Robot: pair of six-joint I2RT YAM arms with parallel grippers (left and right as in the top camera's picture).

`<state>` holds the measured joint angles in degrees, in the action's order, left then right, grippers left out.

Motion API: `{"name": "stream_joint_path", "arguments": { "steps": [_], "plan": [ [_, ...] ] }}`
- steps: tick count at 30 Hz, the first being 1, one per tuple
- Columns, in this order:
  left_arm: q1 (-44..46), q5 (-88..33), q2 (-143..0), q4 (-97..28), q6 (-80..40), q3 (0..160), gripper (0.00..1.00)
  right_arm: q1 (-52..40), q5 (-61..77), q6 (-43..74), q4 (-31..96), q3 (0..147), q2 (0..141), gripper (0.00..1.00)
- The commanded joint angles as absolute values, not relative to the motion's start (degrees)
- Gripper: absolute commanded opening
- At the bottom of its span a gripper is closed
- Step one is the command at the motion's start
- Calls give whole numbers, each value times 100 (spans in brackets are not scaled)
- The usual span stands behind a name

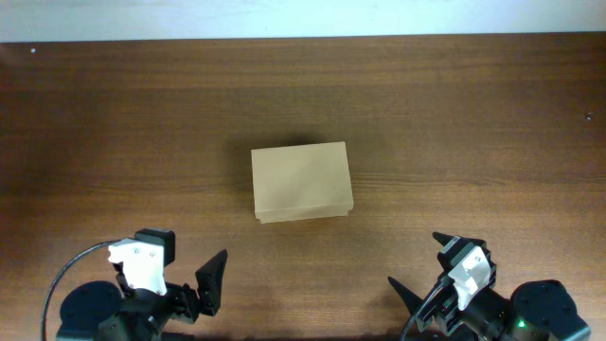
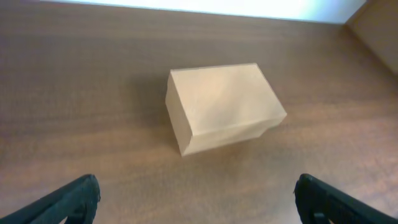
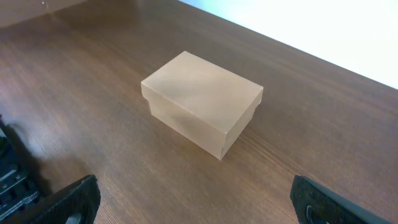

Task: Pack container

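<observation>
The container is a small plain tan cardboard box with its lid shut, standing in the middle of the wooden table. It also shows in the left wrist view and the right wrist view. My left gripper is open and empty near the front edge, to the left of and nearer than the box; its fingertips show in the left wrist view. My right gripper is open and empty near the front edge on the right; its fingertips show in the right wrist view.
The brown wooden table meets a pale wall at the far edge. Part of the left arm's black base shows at the left edge of the right wrist view.
</observation>
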<state>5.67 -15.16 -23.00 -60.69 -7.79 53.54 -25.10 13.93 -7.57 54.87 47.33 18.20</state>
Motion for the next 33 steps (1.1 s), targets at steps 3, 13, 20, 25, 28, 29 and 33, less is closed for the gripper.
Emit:
{"name": "stream_joint_path", "arguments": {
  "steps": [3, 13, 20, 25, 28, 29, 33],
  "plan": [
    [563, -1632, -2241, -5957, -808, 5330, 100, -2504, 1481, -701, 5457, 4678, 1789, 99],
    [563, -1629, -2241, -5959, -808, 5330, 100, -2504, 1481, -701, 5461, 4678, 1789, 99],
    [563, -1629, -2241, -5959, -808, 5330, 100, -2504, 1481, -701, 5461, 4678, 1789, 99],
    [563, -1570, -2241, -6084, -790, 5330, 100, -2504, 1481, -701, 5461, 4678, 1789, 99],
    [558, -1000, -2241, -6086, -786, 5328, 100, -2504, 1481, -701, 5461, 4678, 1789, 99],
    [556, -753, -2239, -6086, -784, 5328, 100, -2504, 1481, -698, 5461, 4678, 1789, 99],
    [473, 19, -2202, -6082, -731, 5293, 100, -2504, 1481, -701, 5461, 4678, 1789, 99]
  ]
}}
